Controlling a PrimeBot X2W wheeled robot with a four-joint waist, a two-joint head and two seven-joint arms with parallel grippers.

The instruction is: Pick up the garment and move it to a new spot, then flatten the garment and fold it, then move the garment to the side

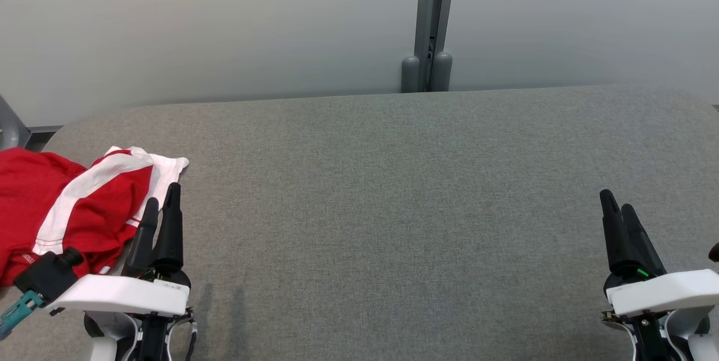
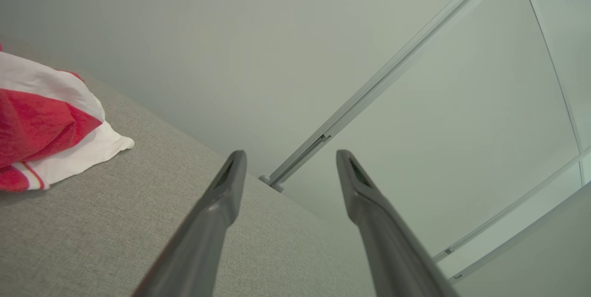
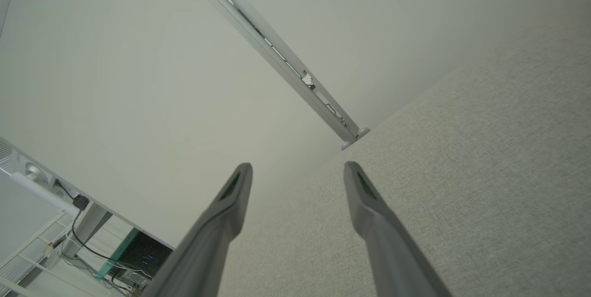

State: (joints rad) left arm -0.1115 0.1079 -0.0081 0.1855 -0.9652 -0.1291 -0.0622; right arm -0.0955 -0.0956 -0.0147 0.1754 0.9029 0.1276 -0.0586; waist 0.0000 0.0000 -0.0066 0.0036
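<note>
A red garment with white stripes lies crumpled at the far left of the grey fabric table, partly running off the picture's left edge. In the left wrist view the garment sits at the left, apart from the fingers. My left gripper hovers just right of the garment's white edge, open and empty; its two fingers stand well apart. My right gripper is at the lower right over bare table, open with nothing in it, fingers spread.
A pale wall panel with a grey vertical post stands behind the table's far edge. In the right wrist view, a desk frame with cables shows beyond the table's left end.
</note>
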